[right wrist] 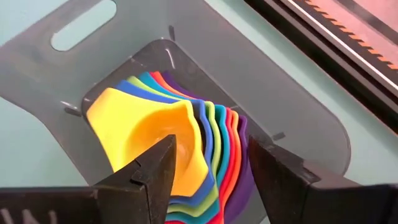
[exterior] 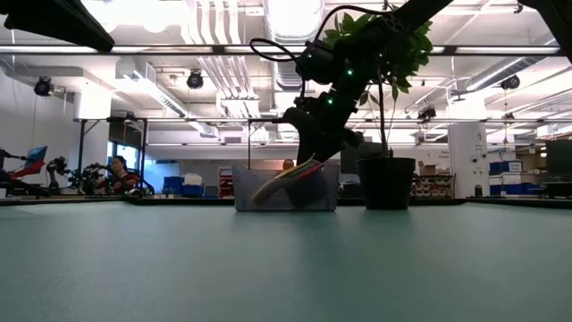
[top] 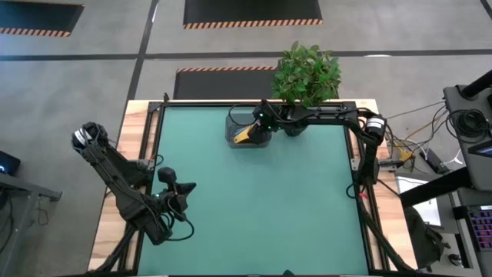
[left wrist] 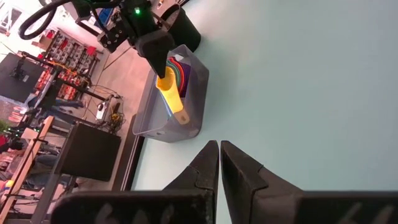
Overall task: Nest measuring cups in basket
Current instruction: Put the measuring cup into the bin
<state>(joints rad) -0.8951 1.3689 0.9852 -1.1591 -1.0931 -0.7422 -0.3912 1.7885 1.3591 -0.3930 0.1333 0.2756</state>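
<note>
The stack of nested plastic measuring cups [right wrist: 186, 143], yellow innermost, sits in the translucent grey rectangular basket [top: 240, 127] at the green surface's [top: 254, 200] far edge, beside a potted leafy plant [top: 307, 73]. The right gripper [right wrist: 208, 171] hangs half open over the stack. The left gripper [left wrist: 219, 163], pressed together, waits well apart.

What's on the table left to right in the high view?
Left gripper, shut and parked near the table's left edge → basket with the nested measuring cups → right gripper, open over the cups → plant pot.
</note>
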